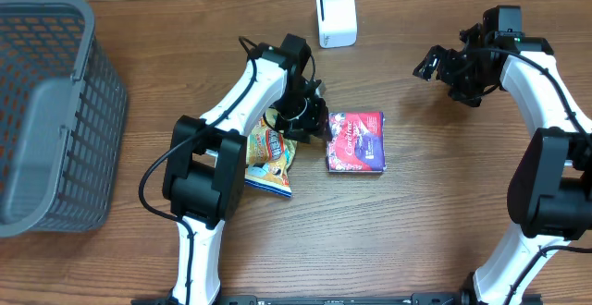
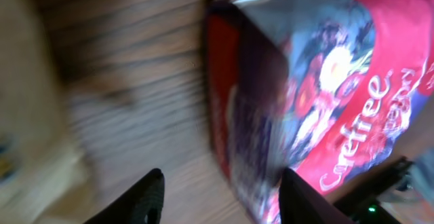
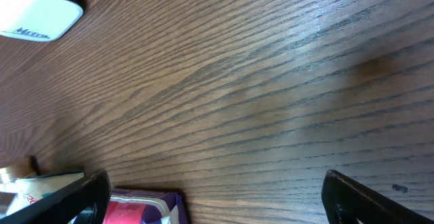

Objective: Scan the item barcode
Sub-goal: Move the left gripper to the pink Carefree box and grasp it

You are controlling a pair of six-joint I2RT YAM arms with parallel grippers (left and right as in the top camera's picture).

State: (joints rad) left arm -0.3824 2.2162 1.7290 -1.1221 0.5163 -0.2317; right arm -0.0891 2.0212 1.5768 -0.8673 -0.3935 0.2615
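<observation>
Centrally on the table the red-and-purple packet lies flat, a yellow snack bag just left of it. The left gripper sits low at the packet's left edge, jaws apart, one finger clear of the wrapper. The right gripper hangs at far right, jaws wide, holding nothing. A white scanner stands far centre, and a grey basket is at left.

Both arms forward: left tool low, jaws partly apart; right tool aloft, jaws wide apart
</observation>
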